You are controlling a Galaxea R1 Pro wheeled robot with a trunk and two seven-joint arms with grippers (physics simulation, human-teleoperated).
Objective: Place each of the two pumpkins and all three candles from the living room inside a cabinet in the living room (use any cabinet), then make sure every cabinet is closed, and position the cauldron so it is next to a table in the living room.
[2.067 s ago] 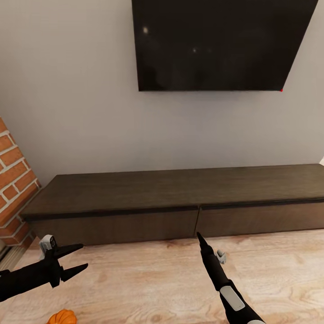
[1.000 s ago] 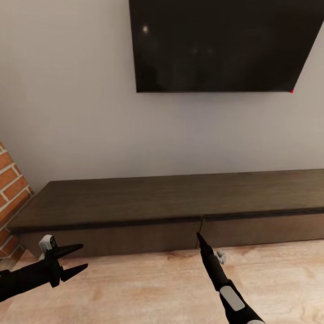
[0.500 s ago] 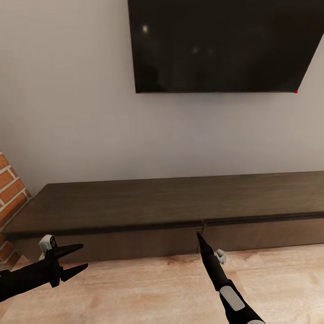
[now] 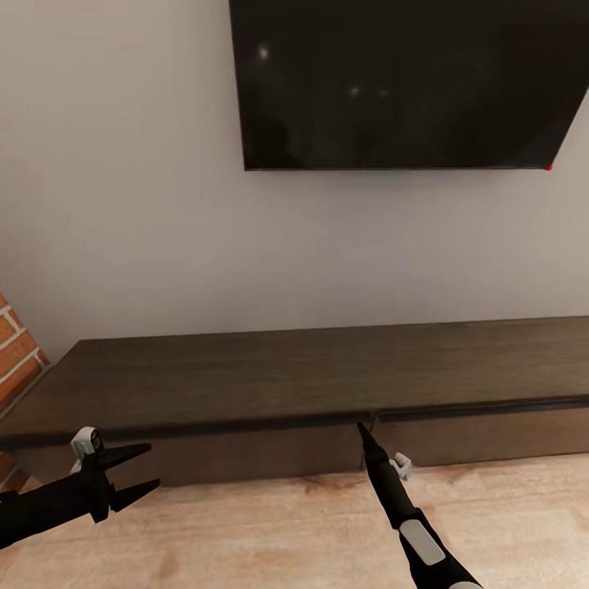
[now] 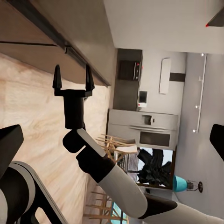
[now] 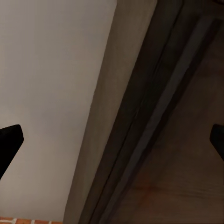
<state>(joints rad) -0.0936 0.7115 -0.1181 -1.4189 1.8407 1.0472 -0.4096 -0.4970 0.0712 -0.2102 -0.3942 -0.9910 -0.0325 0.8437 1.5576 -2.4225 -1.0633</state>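
The cabinet (image 4: 294, 380) is a long, low, dark brown unit against the wall, and both wide drawer fronts look shut. My left gripper (image 4: 153, 466) hovers open over the floor just before its left drawer front, with nothing between the fingers. My right gripper (image 4: 361, 429) points at the seam between the two drawer fronts. It shows from the side in the left wrist view as the right gripper (image 5: 73, 80), fingers apart and empty. The right wrist view looks closely along the cabinet (image 6: 154, 116) edge. The pumpkins, candles and cauldron are out of view.
A large black TV (image 4: 393, 82) hangs on the grey wall above the cabinet. The brick fireplace (image 4: 15, 356) stands at the left edge. Pale wood floor (image 4: 270, 532) lies under both arms. The left wrist view reaches a kitchen with a steel fridge (image 5: 142, 133) and chairs.
The camera has moved straight closer to the cabinet. The fireplace slid towards the left edge and the pumpkin seen earlier on the floor left the picture. Both arms hold the same pose.
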